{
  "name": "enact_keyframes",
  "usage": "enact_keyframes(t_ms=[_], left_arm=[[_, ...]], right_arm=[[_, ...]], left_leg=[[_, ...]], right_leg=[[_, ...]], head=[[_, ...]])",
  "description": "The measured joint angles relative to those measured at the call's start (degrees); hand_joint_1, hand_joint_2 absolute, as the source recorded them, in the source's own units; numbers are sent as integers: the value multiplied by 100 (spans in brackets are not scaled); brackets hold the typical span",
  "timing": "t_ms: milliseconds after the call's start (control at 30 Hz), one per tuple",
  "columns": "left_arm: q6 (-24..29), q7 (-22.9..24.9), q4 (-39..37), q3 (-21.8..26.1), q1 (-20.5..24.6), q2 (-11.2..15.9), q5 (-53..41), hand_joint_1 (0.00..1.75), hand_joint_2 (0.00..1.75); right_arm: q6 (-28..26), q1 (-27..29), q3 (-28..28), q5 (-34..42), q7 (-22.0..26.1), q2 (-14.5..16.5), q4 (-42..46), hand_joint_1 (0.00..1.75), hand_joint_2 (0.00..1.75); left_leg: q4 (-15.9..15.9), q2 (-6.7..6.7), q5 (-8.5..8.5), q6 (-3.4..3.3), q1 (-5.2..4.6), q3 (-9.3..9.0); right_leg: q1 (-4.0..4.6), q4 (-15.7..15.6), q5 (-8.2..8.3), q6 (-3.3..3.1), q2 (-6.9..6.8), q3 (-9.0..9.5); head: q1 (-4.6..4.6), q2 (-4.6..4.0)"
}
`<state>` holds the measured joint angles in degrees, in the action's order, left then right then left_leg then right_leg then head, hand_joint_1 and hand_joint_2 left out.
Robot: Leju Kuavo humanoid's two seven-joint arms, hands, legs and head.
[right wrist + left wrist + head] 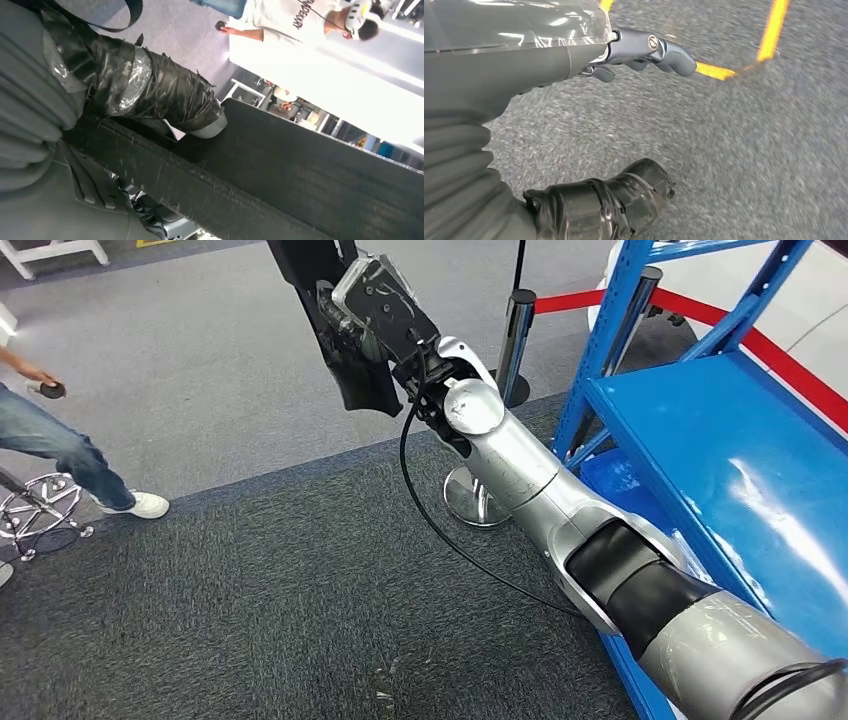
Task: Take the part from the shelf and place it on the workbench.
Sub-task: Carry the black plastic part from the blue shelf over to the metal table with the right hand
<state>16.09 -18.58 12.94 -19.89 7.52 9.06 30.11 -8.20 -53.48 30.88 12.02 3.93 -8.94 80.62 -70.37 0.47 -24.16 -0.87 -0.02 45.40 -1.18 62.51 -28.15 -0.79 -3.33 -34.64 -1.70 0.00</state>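
My right arm reaches forward over the carpet, and my right hand [385,312] grips the part [352,380], a flat black panel that hangs down from the hand and also rises past the top of the head view. In the right wrist view the taped thumb [155,92] presses on the part's dark flat face [310,175]. The blue shelf [720,430] stands to the right of the arm, its near board bare. My left hand [524,65] hangs over the grey carpet, fingers [664,50] and thumb [614,200] apart with nothing between them.
A chrome stanchion [517,335] with a red rope [775,352] stands just beyond the shelf, and a round base [472,498] sits under my arm. A person [60,445] sits at the left. Yellow floor tape [774,30] crosses the carpet.
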Motion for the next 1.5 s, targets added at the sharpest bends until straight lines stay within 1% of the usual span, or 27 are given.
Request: enact_keyframes(t_ms=[67,133,200,267,333,400,433,467,533,567,633,700,733,767,833,867,933,967,1033,1100,1167,1233,1300,1367,1433,1467,1500], left_arm=[[1,0,0,0,8,1,5,0,175],[5,0,0,0,23,3,21,0,175],[13,-3,0,0,16,12,51,0,175],[17,-16,0,0,-2,19,73,0,175],[17,-29,0,0,16,20,79,0,175],[17,-38,0,0,46,9,83,0,175],[16,-42,0,0,46,2,87,0,175],[16,-46,0,0,35,-6,98,0,175],[17,-51,0,0,2,-11,123,0,175],[19,-54,-1,1,-7,-5,136,0,175],[20,-61,-2,2,-19,7,152,0,175],[22,-71,-2,2,-45,16,170,0,175],[22,-77,-2,2,-71,19,176,0,175],[23,-82,-2,2,-92,22,181,0,175],[25,-90,-3,2,-118,26,183,0,175],[25,-90,-3,2,-119,23,181,0,175],[24,-89,-2,2,-121,6,176,0,175],[24,-87,-2,2,-127,-4,169,0,175],[24,-83,-2,2,-136,-11,152,0,175],[24,-79,-2,2,-129,-10,140,0,175],[24,-75,-2,2,-120,-11,135,0,175],[24,-73,-3,2,-132,-2,134,0,175],[25,-70,-5,2,-146,8,134,0,175],[25,-67,-7,3,-133,11,134,0,175],[22,-66,-7,4,-116,12,134,0,175],[20,-66,-7,4,-118,10,134,0,175],[19,-66,-7,4,-126,5,134,0,175]], right_arm=[[2,-11,0,0,2,0,1,175,175],[15,-16,0,0,2,0,1,175,175],[37,-12,0,-5,-1,-2,2,175,175],[46,-13,0,-26,-3,-5,6,175,175],[44,-23,0,-65,-4,-8,8,175,175],[44,-9,0,-97,-14,-10,8,175,175],[44,9,0,-106,-22,-11,8,175,175],[43,25,0,-113,-34,-13,8,175,175],[39,41,0,-126,-54,-14,11,175,175],[35,41,0,-134,-62,-14,16,175,175],[25,50,0,-154,-74,-16,32,175,175],[4,63,0,-171,-82,-17,45,175,175],[-14,72,-1,-175,-84,-18,51,175,175],[-34,81,-2,-177,-84,-21,60,175,175],[-67,98,-9,-175,-84,-34,87,175,175],[-74,108,-13,-174,-83,-42,97,175,175],[-73,141,-20,-173,-85,-52,108,175,175],[-69,167,-20,-173,-89,-54,115,175,175],[-62,203,-20,-176,-98,-55,141,175,175],[-59,193,-27,-183,-103,-57,175,175,175],[-59,172,-36,-189,-110,-62,196,175,175],[-57,177,-43,-191,-127,-68,221,175,175],[-57,184,-56,-192,-143,-88,253,175,175],[-58,180,-71,-192,-150,-107,268,175,175],[-58,211,-77,-192,-155,-117,269,175,175],[-58,239,-76,-192,-159,-124,269,175,175],[-59,261,-77,-192,-163,-132,269,175,175]], left_leg=[[759,275,259,-57,-104,-390],[1084,421,274,-108,-207,-542],[1195,280,290,-148,-209,-601],[1312,131,304,-207,-177,-711],[1346,-1,295,-294,-160,-776],[1315,-164,260,-339,-157,-787],[1288,-258,237,-333,-151,-789],[1247,-358,207,-317,-140,-791],[1125,-534,119,-250,-101,-780],[1043,-617,68,-207,-91,-757],[955,-743,9,-138,-70,-702],[954,-833,7,-92,-47,-668],[933,-782,-5,-69,-50,-657],[844,-658,-51,-41,-54,-616],[360,-306,-272,18,-53,-377],[4,-190,-408,42,-33,-178],[-519,-95,-534,59,5,147],[-511,-81,-459,54,15,173],[95,4,-85,27,12,-108],[794,221,155,-17,-66,-472],[1026,294,145,-70,-147,-591],[1106,143,152,-130,-150,-657],[1208,-1,164,-209,-119,-780],[1243,-121,162,-287,-103,-842],[1230,-271,148,-320,-106,-844],[1215,-362,137,-318,-105,-844],[1191,-450,123,-307,-102,-845]], right_leg=[[21,-63,-36,19,-129,81],[44,-153,-45,56,-250,138],[42,-212,-72,112,-332,188],[25,-43,-171,145,-110,143],[17,556,-386,141,222,-186],[18,1216,-537,152,322,-652],[15,1327,-478,165,332,-793],[8,1225,-314,179,339,-831],[-26,578,128,211,452,-628],[-43,274,255,221,554,-500],[-42,17,282,204,662,-367],[-19,-8,268,141,563,-339],[-21,-26,267,107,507,-314],[-28,-47,268,74,450,-286],[-21,-80,256,24,332,-228],[-8,-85,244,8,271,-211],[17,-86,210,-5,145,-184],[27,-86,188,-5,79,-163],[41,-88,138,5,-54,-101],[61,-105,90,38,-177,-40],[71,-139,54,91,-285,4],[53,-155,6,164,-362,72],[28,55,-127,211,-141,38],[20,689,-405,208,214,-294],[25,1312,-583,208,335,-703],[23,1378,-522,211,348,-798],[18,1234,-355,212,361,-784]], head=[[-1,0],[-3,0],[-8,1],[-14,1],[-19,0],[-17,0],[-19,0],[-17,0],[-18,0],[-16,0],[-11,1],[-9,1],[-8,0],[-3,0],[6,0],[10,0],[9,0],[9,0],[8,0],[4,0],[-3,0],[-10,1],[-16,1],[-22,0],[-25,0],[-25,0],[-25,0]])
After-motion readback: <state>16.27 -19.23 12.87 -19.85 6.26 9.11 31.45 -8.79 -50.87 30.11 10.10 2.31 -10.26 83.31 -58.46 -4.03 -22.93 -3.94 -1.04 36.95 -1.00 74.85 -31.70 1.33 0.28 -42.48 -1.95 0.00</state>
